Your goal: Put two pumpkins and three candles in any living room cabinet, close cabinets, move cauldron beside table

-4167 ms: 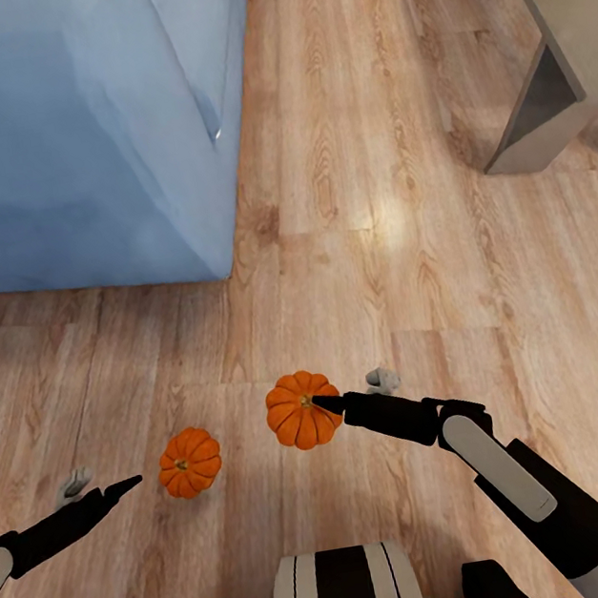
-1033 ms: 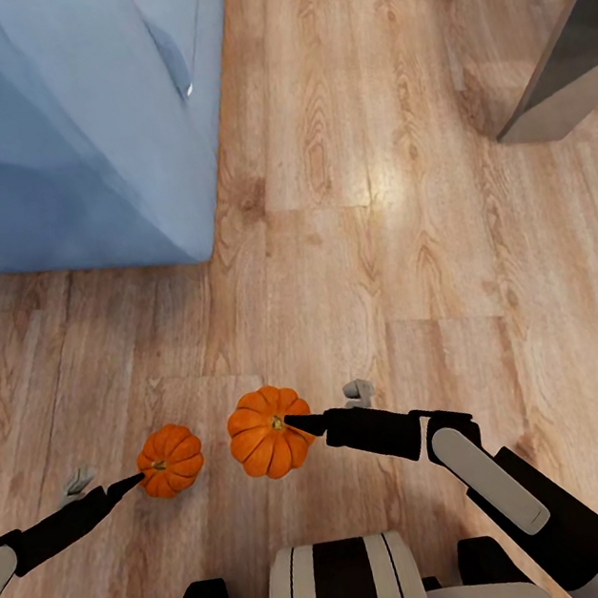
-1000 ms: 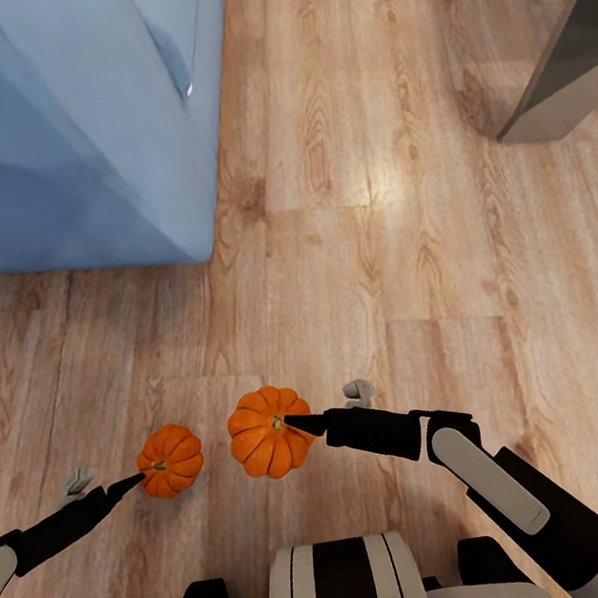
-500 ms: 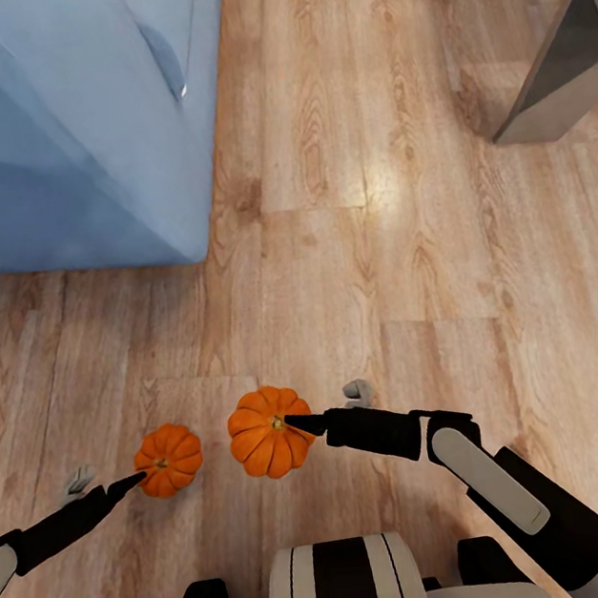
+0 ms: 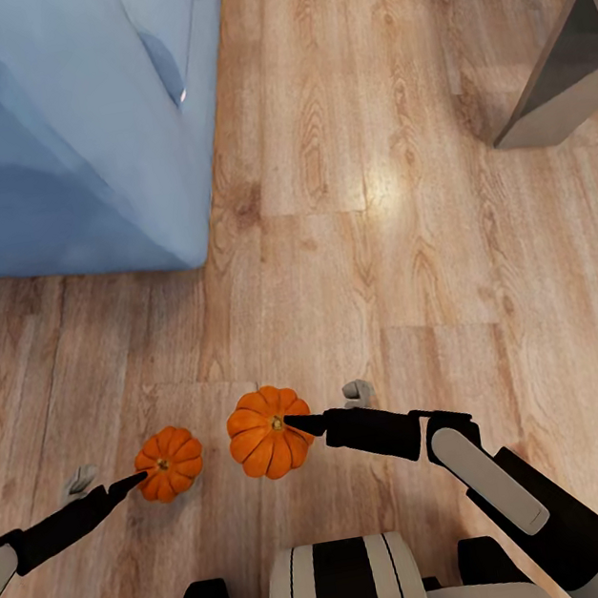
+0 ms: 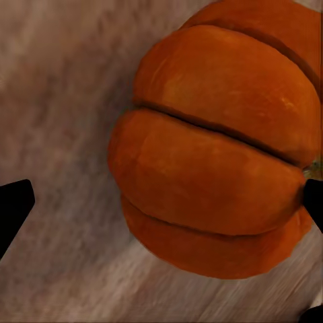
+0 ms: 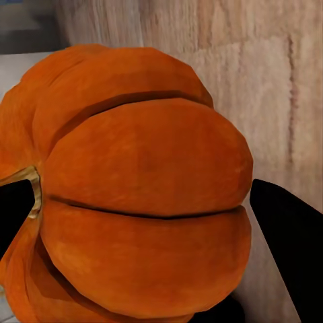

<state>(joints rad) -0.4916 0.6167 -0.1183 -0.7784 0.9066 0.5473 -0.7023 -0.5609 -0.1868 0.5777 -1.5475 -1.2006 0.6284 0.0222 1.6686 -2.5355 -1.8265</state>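
Each tool, left (image 5: 135,479) and right (image 5: 293,423), sits open around a pumpkin (image 5: 169,462) (image 5: 269,431) at lower frame; stowing, candles, cauldron remain.

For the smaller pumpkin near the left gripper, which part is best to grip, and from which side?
Probably grip the smaller pumpkin across its round ribbed body, at the widest part, coming from its left, where the left gripper is. The stem looks too tiny to hold, and the larger pumpkin crowds the other side. The left wrist view shows a dark fingertip on each side of the body.
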